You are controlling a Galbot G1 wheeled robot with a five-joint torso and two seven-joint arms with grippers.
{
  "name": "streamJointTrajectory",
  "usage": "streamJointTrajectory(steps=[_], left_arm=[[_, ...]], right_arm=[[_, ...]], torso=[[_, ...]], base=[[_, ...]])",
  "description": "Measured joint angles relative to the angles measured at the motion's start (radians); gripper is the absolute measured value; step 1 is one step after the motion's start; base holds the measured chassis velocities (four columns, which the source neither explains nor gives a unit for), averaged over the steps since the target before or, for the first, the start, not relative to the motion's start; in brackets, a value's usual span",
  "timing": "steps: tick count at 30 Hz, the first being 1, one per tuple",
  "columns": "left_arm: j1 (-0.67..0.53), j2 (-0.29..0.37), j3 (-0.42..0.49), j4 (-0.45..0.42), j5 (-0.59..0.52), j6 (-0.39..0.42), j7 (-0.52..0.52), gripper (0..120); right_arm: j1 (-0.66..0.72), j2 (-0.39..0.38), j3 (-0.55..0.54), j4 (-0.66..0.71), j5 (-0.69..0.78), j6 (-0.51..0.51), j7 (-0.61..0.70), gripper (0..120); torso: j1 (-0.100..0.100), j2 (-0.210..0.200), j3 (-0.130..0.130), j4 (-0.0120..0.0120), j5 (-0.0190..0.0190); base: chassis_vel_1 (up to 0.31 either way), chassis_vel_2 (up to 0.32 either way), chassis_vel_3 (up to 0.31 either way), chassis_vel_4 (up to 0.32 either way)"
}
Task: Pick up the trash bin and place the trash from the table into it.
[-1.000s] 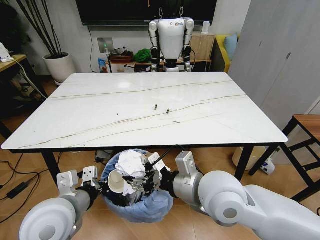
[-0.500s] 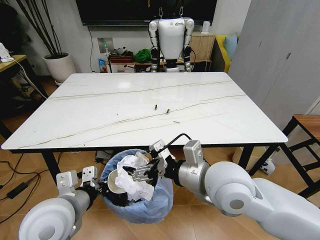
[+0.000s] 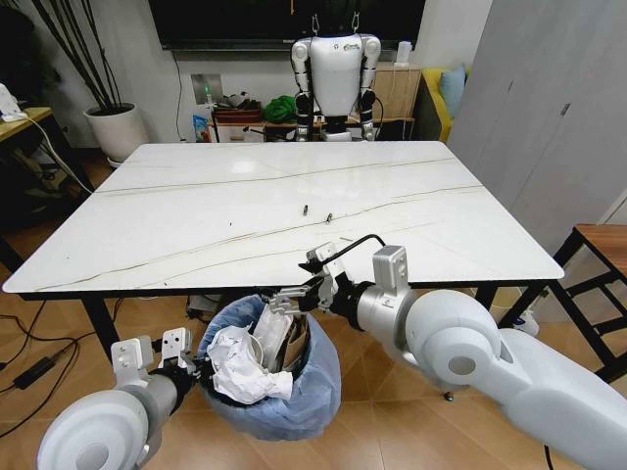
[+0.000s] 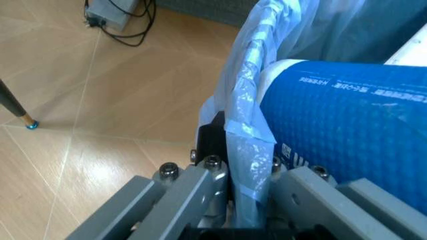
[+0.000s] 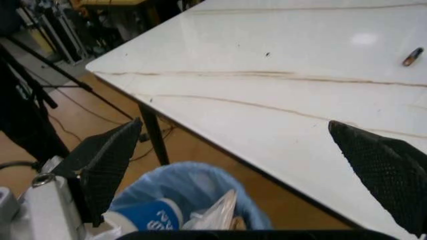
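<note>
Fingers point(image 4: 193, 195) of the left gripper point(image 4: 240, 210) are being pressed together on the rim of the trash bin point(image 3: 294, 392), with the light-blue liner pinched between them, as seen in the left wrist view. In the head view the left gripper point(image 3: 181, 364) is being held low at the bin's left side, its forearm reaching forward from the robot's lower left. The bin is being held just in front of the near edge of the table point(image 3: 196, 215), below the level of the tabletop.

The right gripper point(image 3: 299, 294) is being held above the bin's opening, level with the table's near edge, with its dark fingers point(image 5: 107, 165) spread wide apart and nothing between them. The right arm is being extended from the lower right, bent at the elbow, with the wrist pointing toward the robot's left.

The trash is lying inside the bin: crumpled white paper point(image 3: 240, 367) is sitting at the top, brown cardboard point(image 3: 277, 338) is standing beside it, and a blue-and-white paper cup point(image 4: 347, 125) is resting against the liner close to the clamped rim.

On the tabletop a few small dark bits point(image 3: 306, 209) are lying near the centre, well apart from the bin. One such bit point(image 5: 412, 56) is being shown in the right wrist view.
</note>
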Motion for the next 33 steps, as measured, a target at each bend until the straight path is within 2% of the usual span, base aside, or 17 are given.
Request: streamJointTrajectory(steps=[5,6,7,11,15,19,21,23,25,27,33], left_arm=[[0.005,0.003,0.001,-0.007,0.0,0.0,0.0,0],[0.008,0.006,0.001,-0.01,0.0,0.0,0.0,0],[0.016,0.011,-0.003,-0.016,0.0,0.0,0.0,0],[0.018,0.012,-0.005,-0.019,0.001,0.0,0.0,0],[0.024,0.015,-0.007,-0.026,0.001,0.0,-0.001,0],[0.024,0.016,-0.007,-0.027,0.001,0.0,-0.001,0],[0.023,0.014,-0.005,-0.027,0.002,0.0,-0.001,0],[0.023,0.014,-0.004,-0.027,0.002,0.0,-0.001,0],[0.021,0.013,-0.003,-0.026,0.002,0.0,-0.001,0],[0.02,0.013,-0.007,-0.026,0.002,0.0,-0.001,0],[0.021,0.01,-0.016,-0.026,0.0,0.0,-0.001,0]], right_arm=[[0.021,0.021,0.027,-0.05,0.003,0.011,0.001,100],[0.029,0.035,0.034,-0.085,-0.002,0.016,0.003,100],[0.055,0.072,0.038,-0.184,-0.018,0.025,0.034,100],[0.069,0.091,0.038,-0.231,-0.026,0.025,0.059,100],[0.138,0.178,0.028,-0.398,-0.059,0.01,0.163,100],[0.172,0.228,0.018,-0.448,-0.066,-0.001,0.204,100],[0.201,0.293,-0.002,-0.502,-0.087,-0.009,0.243,99],[0.207,0.307,-0.006,-0.514,-0.091,-0.011,0.249,99],[0.235,0.368,-0.025,-0.58,-0.104,-0.019,0.278,94],[0.25,0.392,-0.034,-0.627,-0.115,-0.021,0.279,90],[0.262,0.413,-0.042,-0.717,-0.127,-0.023,0.268,84]], torso=[[0.0,0.0,0.0,0.0,-0.0001],[0.0,0.0,0.0,0.0,0.0],[0.0,0.0,0.0,0.0001,-0.0001],[0.0,0.0,0.0,0.0001,0.0],[0.0,0.0,0.0,0.0,0.0],[0.0,0.0,0.0,0.0,-0.0003],[0.0,0.0,0.0,0.0001,-0.0002],[0.0,0.0,0.0,0.0002,-0.0002],[0.0,0.0,0.0,0.0004,-0.0003],[0.0,0.0,0.0,0.0005,-0.0004],[0.0,0.0,0.0,-0.0002,-0.0001]], base=[[0.0,0.0,0.0,0.0],[0.0,0.0,0.0,0.0],[0.0,0.0,0.0,0.0],[0.0,0.0,0.0,0.0],[0.0,0.0,0.0,0.0],[0.0,0.0,0.0,0.0],[0.0,0.0,0.0,0.0],[0.0,0.0,0.0,0.0],[0.0,0.0,0.0,0.0],[0.0,0.0,0.0,0.0],[0.0,0.0,0.0,0.0]])
